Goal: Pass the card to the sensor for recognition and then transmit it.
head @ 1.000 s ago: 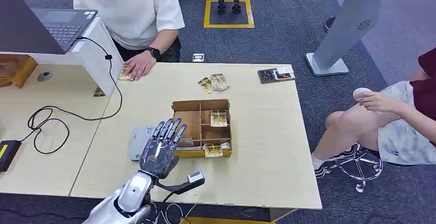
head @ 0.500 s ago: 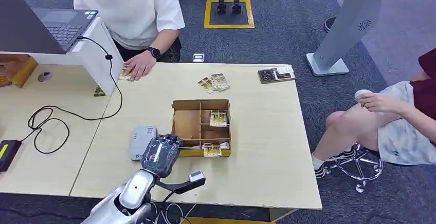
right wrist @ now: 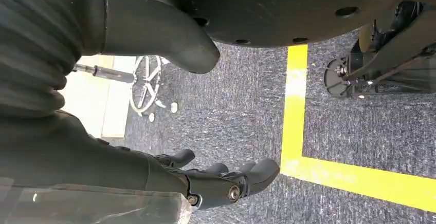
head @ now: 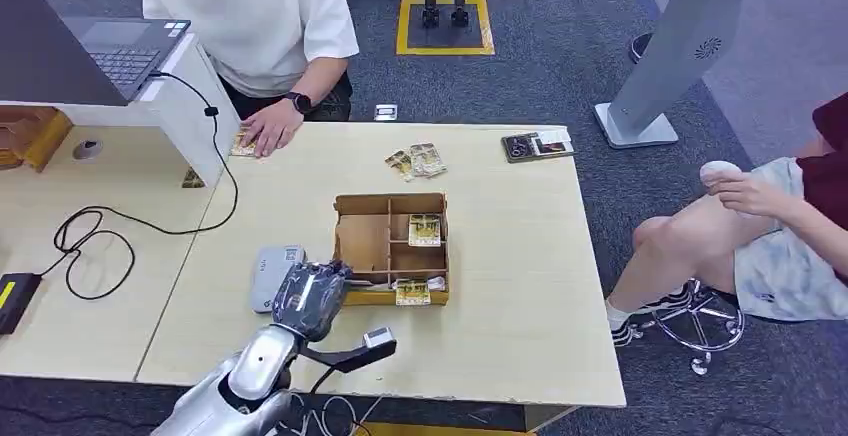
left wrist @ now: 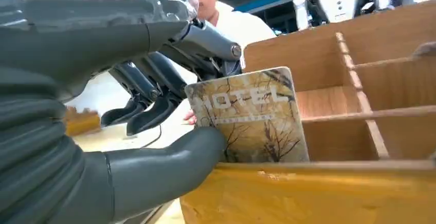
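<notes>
A wooden divided box (head: 386, 218) sits mid-table with hotel cards in it (head: 425, 229). My left hand (head: 311, 299) is at the box's near-left corner, fingers curled down. In the left wrist view a brown "HOTEL" card (left wrist: 252, 117) stands upright just inside the box wall (left wrist: 319, 193); my thumb (left wrist: 164, 165) presses its front face and the dark fingers (left wrist: 154, 88) curl behind it, pinching it. The grey-white sensor (head: 272, 272) lies flat on the table just left of the hand. My right hand (right wrist: 205, 180) hangs over the carpet holding nothing, its fingers apart.
Loose cards (head: 418, 161) lie beyond the box, and a dark flat item (head: 538, 144) lies at the far right corner. A person in white rests a hand (head: 265, 134) on cards at the far edge. A laptop stand and cable (head: 150, 218) are to the left. Another person (head: 770, 226) sits to the right.
My left hand's fingers, spread above the box's left side a second ago, have curled down and closed around the card at the near-left corner. The seated person's hand rose slightly.
</notes>
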Robot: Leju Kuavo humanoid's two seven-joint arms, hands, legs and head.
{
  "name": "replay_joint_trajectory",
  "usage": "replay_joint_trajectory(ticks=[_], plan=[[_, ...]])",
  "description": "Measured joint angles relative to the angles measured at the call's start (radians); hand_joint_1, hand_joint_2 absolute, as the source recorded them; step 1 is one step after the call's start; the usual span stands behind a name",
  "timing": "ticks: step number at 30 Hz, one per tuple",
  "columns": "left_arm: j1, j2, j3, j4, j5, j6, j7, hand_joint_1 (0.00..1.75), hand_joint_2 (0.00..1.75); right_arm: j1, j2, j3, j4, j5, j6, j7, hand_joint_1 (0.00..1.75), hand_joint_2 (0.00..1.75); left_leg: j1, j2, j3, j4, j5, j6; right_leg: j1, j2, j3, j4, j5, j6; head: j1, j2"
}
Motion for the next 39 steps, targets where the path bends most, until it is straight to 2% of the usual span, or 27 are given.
replay_joint_trajectory(ticks=[6, 22, 32, 39], plan=[[0.018, 0.002, 0.008, -0.032, 0.055, 0.12, -0.034, 1.75, 1.75, 0.0, 0.0, 0.0, 0.0, 0.0, -0.002, 0.0, 0.0, 1.75, 0.0, 0.0, 0.0, 0.0, 0.0, 0.0, 0.0, 0.0, 0.0, 0.0, 0.0, 0.0, 0.0, 0.0], [0.063, 0.002, 0.078, -0.184, 0.168, 0.321, -0.169, 1.75, 1.75, 0.001, 0.004, -0.007, 0.0, 0.0, -0.015, -0.003, 0.0, 1.75, 0.0, 0.0, 0.0, 0.0, 0.0, 0.0, 0.0, 0.0, 0.0, 0.0, 0.0, 0.0, 0.0, 0.0], [0.036, -0.058, 0.123, -0.178, 0.321, 0.335, -0.207, 1.75, 1.75, 0.0, 0.006, -0.007, 0.0, 0.0, -0.029, -0.005, 0.0, 1.75, 0.0, 0.0, 0.0, 0.0, 0.0, 0.0, 0.0, 0.0, 0.0, 0.0, 0.0, 0.0, 0.001, 0.0], [-0.047, -0.086, 0.157, -0.082, 0.278, 0.33, -0.15, 1.75, 1.75, 0.0, 0.006, -0.007, -0.002, 0.002, -0.034, -0.003, 0.0, 1.75, 0.0, 0.0, 0.0, 0.0, 0.0, 0.0, 0.0, 0.0, 0.0, 0.0, 0.0, 0.0, 0.001, 0.0]])
